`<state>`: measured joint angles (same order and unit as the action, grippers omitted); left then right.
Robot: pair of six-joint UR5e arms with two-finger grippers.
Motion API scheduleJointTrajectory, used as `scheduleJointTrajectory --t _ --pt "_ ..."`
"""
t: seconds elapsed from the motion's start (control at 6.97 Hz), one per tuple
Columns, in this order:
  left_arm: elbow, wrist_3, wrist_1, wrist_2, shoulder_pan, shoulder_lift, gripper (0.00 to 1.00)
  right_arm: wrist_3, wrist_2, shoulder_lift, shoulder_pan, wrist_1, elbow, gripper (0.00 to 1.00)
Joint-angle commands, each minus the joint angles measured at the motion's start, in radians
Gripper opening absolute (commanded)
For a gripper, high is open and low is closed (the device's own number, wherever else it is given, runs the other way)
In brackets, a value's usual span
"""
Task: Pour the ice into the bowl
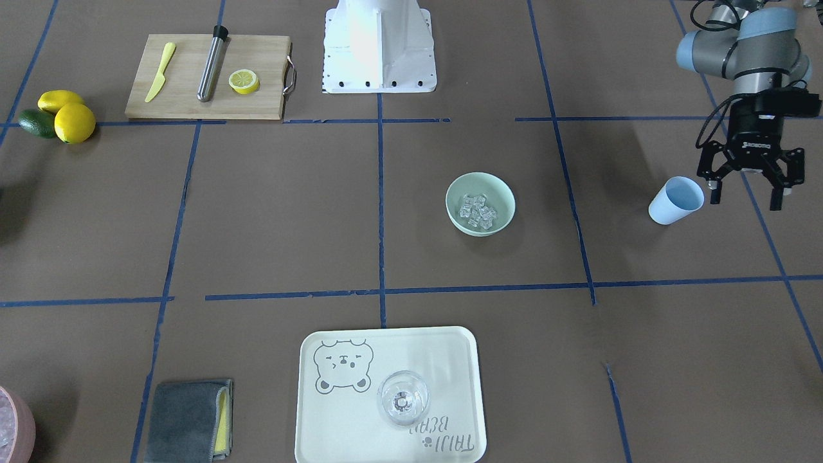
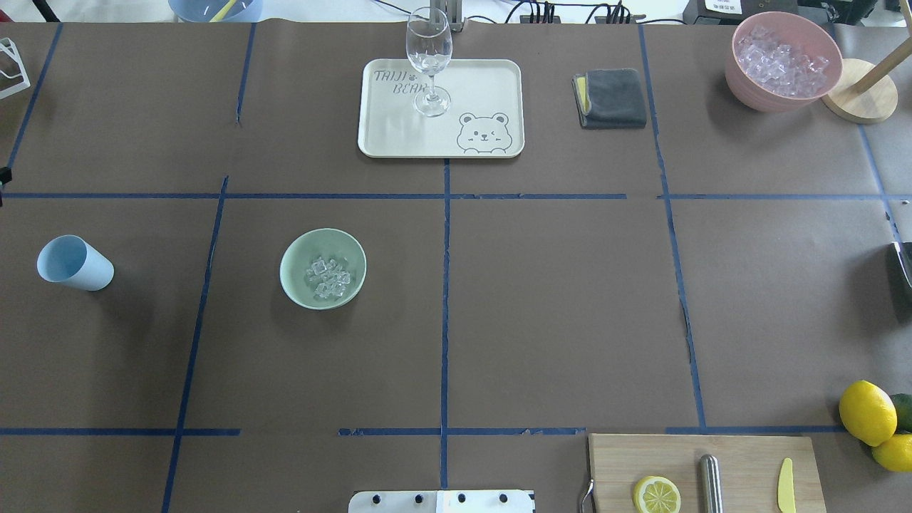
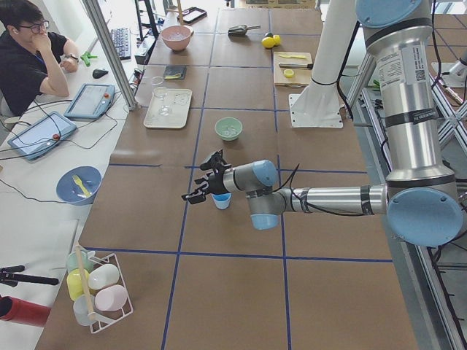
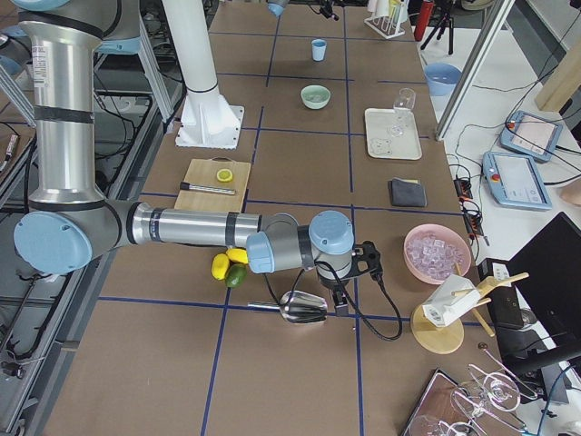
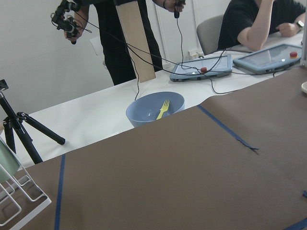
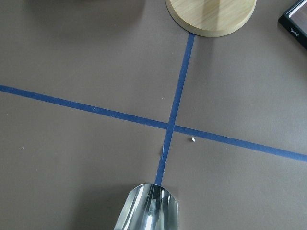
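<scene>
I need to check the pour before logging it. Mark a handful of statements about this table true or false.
1. The ice lies in the mint-green bowl. True.
2. The left gripper grips the light blue cup. False: its fingers are spread open and clamp nothing; the cup stands on the table, empty.
3. The wine glass stands on the tray. True.
4. The pink bowl is empty. False: it holds a heap of clear cubes.
5. The lemon half lies on the bare table. False: it lies on the cutting board.
</scene>
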<state>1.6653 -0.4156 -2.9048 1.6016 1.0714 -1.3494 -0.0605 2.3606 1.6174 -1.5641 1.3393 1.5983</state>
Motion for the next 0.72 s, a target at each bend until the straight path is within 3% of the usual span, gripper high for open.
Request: scheduleJointTrajectory --t 0.0,0.14,0.29,0.43,0.57 --pt "0.076 0.221 0.414 0.343 0.286 -0.073 1.0 0.002 0.0 -0.001 -0.001 0.0 0.002 1.0" --pt "0.065 0.242 0.685 0.462 0.424 -0.138 1.0 0.002 0.0 -0.001 -0.001 0.0 0.003 1.0" --pt "0.068 0.256 0.945 0.475 0.447 -0.192 1.0 0.002 0.002 -0.001 0.001 0.0 0.005 1.0" --pt "0.059 0.311 1.111 0.485 0.472 -0.232 1.0 0.002 0.009 -0.001 0.001 0.0 0.009 1.0" --pt "0.012 0.343 1.157 0.621 0.493 -0.215 1.0 0.002 0.038 -0.001 0.001 0.0 0.011 1.0"
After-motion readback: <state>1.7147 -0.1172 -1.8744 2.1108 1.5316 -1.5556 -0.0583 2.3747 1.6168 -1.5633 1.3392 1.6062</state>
